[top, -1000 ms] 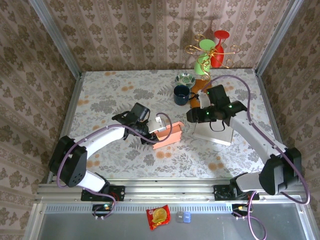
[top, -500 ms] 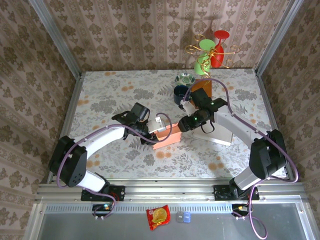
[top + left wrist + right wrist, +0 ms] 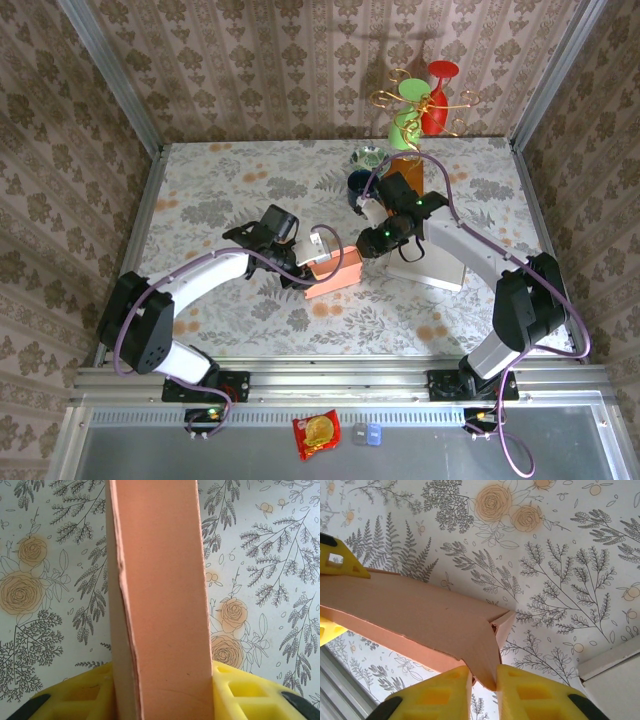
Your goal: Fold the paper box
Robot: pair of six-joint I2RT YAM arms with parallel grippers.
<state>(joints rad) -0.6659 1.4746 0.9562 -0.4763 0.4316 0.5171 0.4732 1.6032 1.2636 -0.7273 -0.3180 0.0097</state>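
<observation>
- From above, the pink paper box [image 3: 335,272] lies mid-way across the floral table [image 3: 220,190], with the left gripper [image 3: 306,264] at its left end and the right gripper [image 3: 362,246] at its right
- Left wrist: jaws clamped across the box's narrow width
- Right wrist: yellow fingers [image 3: 436,695] pinch the box's corner flap

Materials and surface finish

The paper box [image 3: 330,272] is salmon card, matt and smooth on its faces, with fibrous, slightly ragged cut edges. The left gripper [image 3: 160,667] and right gripper [image 3: 483,672] have fingertips of yellow moulded plastic with a satin finish and recessed pockets. The table [image 3: 220,180] carries a smooth floral-printed covering of low sheen. The frame rail [image 3: 300,381] is bare brushed metal.
</observation>
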